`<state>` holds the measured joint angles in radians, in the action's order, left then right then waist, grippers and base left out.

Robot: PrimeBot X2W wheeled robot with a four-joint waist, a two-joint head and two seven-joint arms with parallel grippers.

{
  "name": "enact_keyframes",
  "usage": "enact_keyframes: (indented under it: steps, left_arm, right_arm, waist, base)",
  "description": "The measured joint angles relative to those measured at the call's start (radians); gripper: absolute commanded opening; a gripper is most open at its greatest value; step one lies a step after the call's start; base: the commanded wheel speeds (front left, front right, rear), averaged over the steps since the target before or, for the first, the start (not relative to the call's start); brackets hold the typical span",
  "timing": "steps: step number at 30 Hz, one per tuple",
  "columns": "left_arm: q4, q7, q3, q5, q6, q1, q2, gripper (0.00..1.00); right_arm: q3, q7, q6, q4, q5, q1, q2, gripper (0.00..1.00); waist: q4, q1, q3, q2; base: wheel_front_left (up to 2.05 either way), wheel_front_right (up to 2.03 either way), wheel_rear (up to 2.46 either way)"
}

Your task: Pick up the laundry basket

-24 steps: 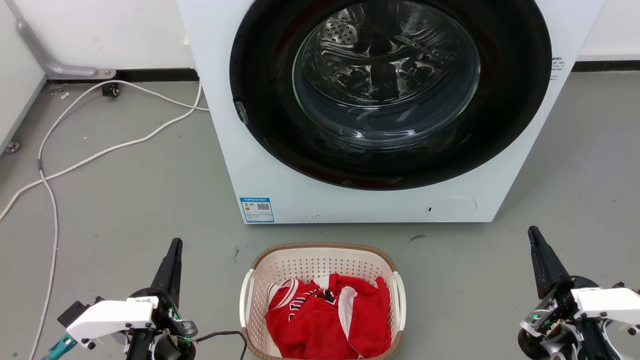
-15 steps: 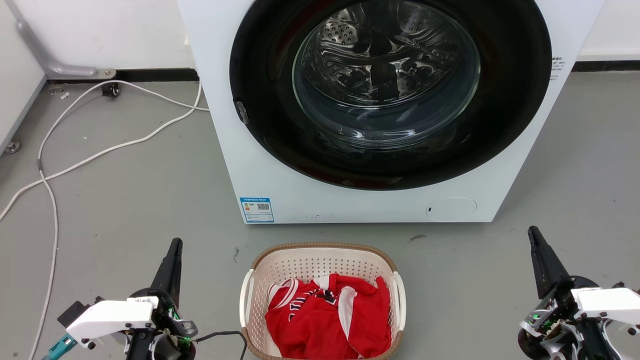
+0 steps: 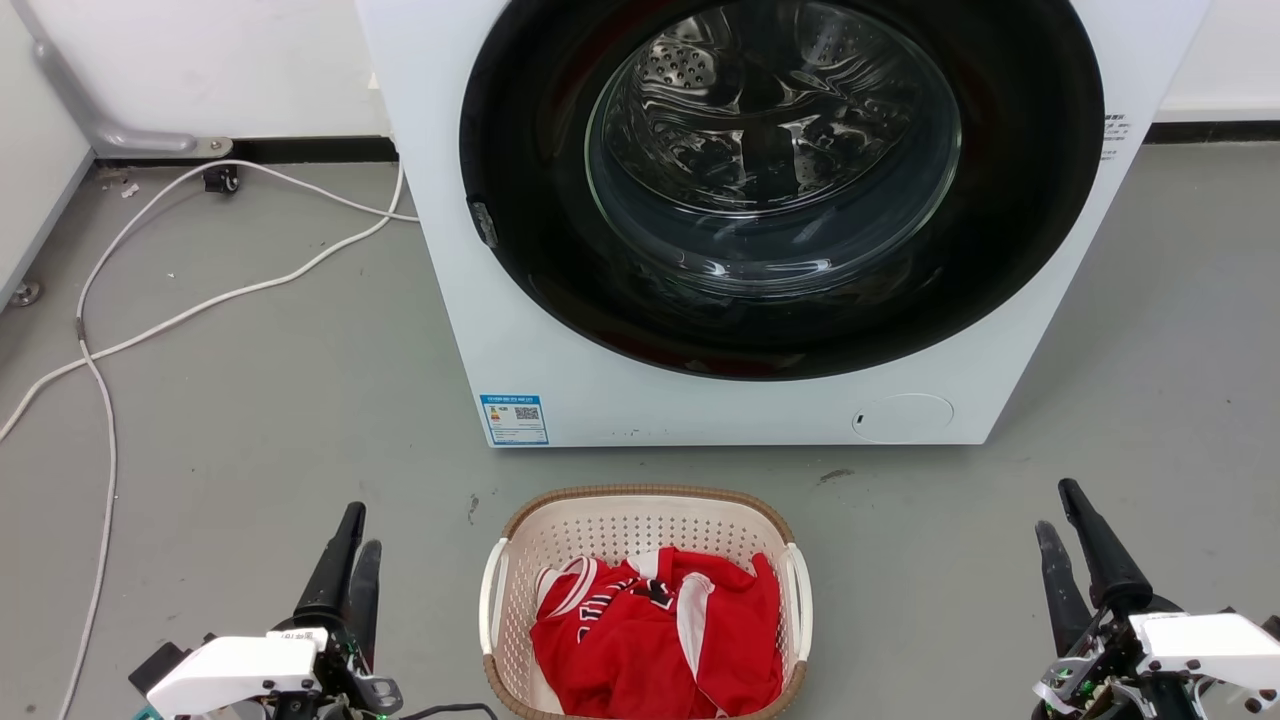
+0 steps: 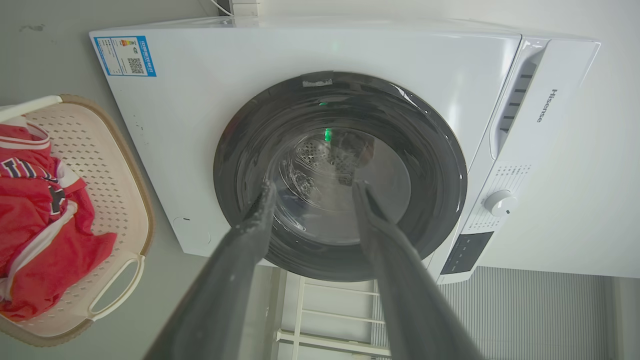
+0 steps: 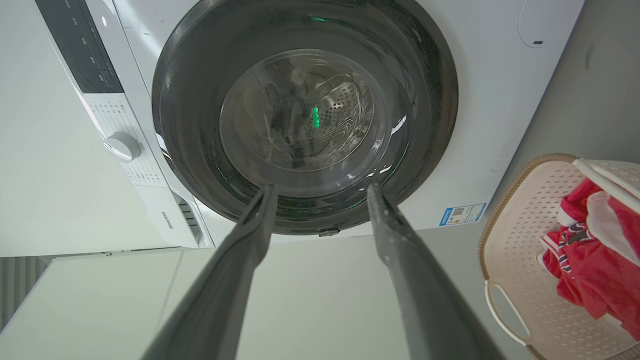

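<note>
While its rim is brown, the laundry basket (image 3: 640, 524) is cream.

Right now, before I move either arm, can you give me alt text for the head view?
The laundry basket, holding a red jersey, sits on the grey floor in front of a white front-loading washer. The left gripper and right gripper stand open on either side of it, touching nothing. White cables trail across the floor at the left.
</note>
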<state>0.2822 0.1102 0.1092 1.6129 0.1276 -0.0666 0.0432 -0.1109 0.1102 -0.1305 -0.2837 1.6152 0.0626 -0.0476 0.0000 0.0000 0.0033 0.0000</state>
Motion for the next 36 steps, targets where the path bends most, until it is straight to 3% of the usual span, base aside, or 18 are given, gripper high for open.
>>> enact_keyframes:
  steps: [8,36]
  left_arm:
    - [-0.025,-0.035,0.011,-0.068,0.000,0.003,0.000,1.00]
    - [-0.158,-0.151,-0.076,-0.692,-0.110,0.033,0.014,1.00]
  right_arm:
    - [0.000,-0.033,0.000,0.015,-0.089,-0.003,0.001,1.00]
    - [0.064,-0.150,0.000,0.158,-0.749,-0.027,0.000,1.00]
  waist:
    - [0.001,0.0000,0.001,0.0000]
    - [0.005,0.0000,0.008,0.0000]
  base:
    - [0.00,0.00,0.00]
    - [0.00,0.00,0.00]
